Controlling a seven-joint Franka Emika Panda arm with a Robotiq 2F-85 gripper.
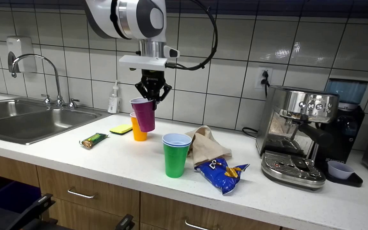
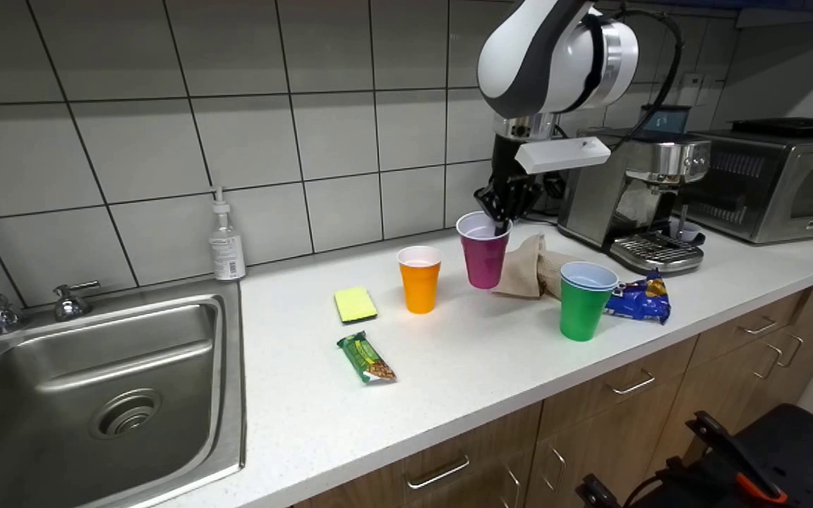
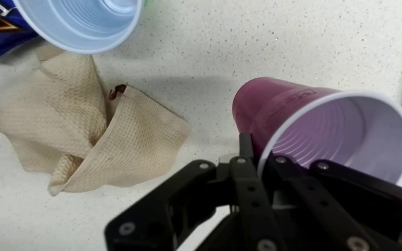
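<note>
My gripper is shut on the rim of a purple cup, one finger inside and one outside. The cup hangs above the counter, slightly tilted, its pale open mouth up; it also shows in an exterior view and the wrist view. An orange cup stands upright close by, partly hidden behind the purple cup in an exterior view. A green cup with a pale blue inside and a doubled-looking rim stands nearer the counter's front edge. A beige cloth lies crumpled beside the held cup.
A blue snack bag lies by the green cup. A green-wrapped bar and a yellow sponge lie near the sink. A soap bottle stands at the wall. An espresso machine and a microwave stand beyond.
</note>
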